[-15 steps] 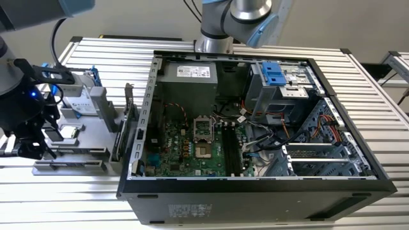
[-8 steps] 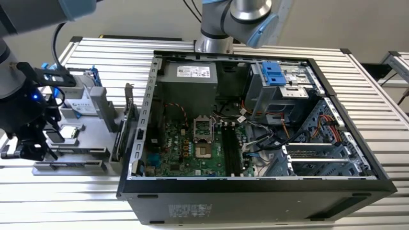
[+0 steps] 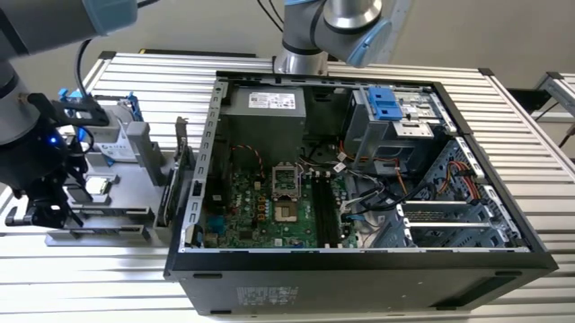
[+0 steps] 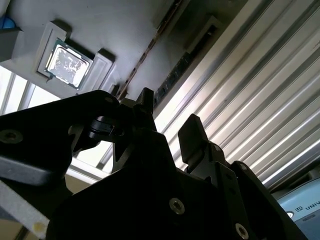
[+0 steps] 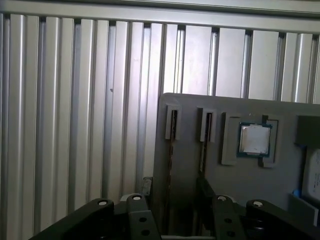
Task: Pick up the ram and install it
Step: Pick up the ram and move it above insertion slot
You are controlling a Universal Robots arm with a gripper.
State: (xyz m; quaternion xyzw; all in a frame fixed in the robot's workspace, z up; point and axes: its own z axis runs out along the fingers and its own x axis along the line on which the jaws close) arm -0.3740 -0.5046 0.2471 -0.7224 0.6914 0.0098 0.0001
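The ram (image 5: 170,150) stands on edge in a slot of the grey parts tray (image 5: 190,165), a thin dark stick with a second like it (image 5: 203,150) in the neighbouring slot. In the second wrist view both show as thin strips, the ram (image 4: 142,60) beside the other stick (image 4: 175,75). My gripper (image 5: 172,210) hangs open just above them, one black finger (image 5: 136,210) on each side, nothing held. In the exterior view my gripper (image 3: 40,212) is at the left, over the tray's (image 3: 134,175) near end.
A processor chip (image 5: 255,139) sits in a tray pocket beside the slots. A drive in a blue frame (image 3: 115,145) and an upright expansion card (image 3: 184,151) stand on the tray. The open computer case (image 3: 359,256) lies to the right, its board's memory slots (image 3: 325,208) exposed. A ribbed aluminium table (image 3: 539,134) lies underneath.
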